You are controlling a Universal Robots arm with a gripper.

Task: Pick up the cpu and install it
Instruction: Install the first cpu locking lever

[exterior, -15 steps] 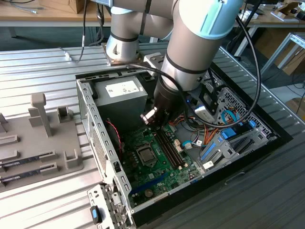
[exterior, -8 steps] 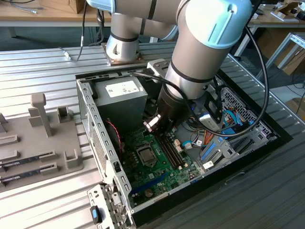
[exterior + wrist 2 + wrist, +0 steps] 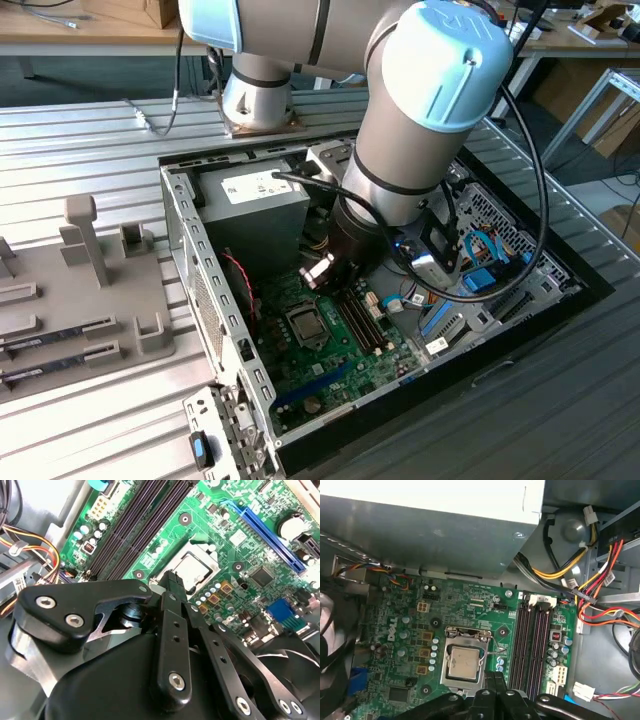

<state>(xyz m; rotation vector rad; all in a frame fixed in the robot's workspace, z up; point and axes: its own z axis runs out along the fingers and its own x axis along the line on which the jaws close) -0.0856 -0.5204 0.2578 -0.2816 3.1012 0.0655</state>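
The open computer case [image 3: 200, 250] lies on the slatted metal table [image 3: 90, 140], and the arm [image 3: 420, 110] reaches down into it. Inside is the green motherboard [image 3: 470, 610] with dark memory slots [image 3: 532, 645]. The cpu [image 3: 464, 663] sits flat in its socket [image 3: 465, 632]; its top is silvery-grey and square. The gripper [image 3: 495, 677] hangs just beside the socket, fingers [image 3: 172, 587] closed together, holding nothing.

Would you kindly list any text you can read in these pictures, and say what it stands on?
Power supply label: print too small to read.
Motherboard: a maker's logo, left unquoted; other white markings too small.
cpu: no readable marking.
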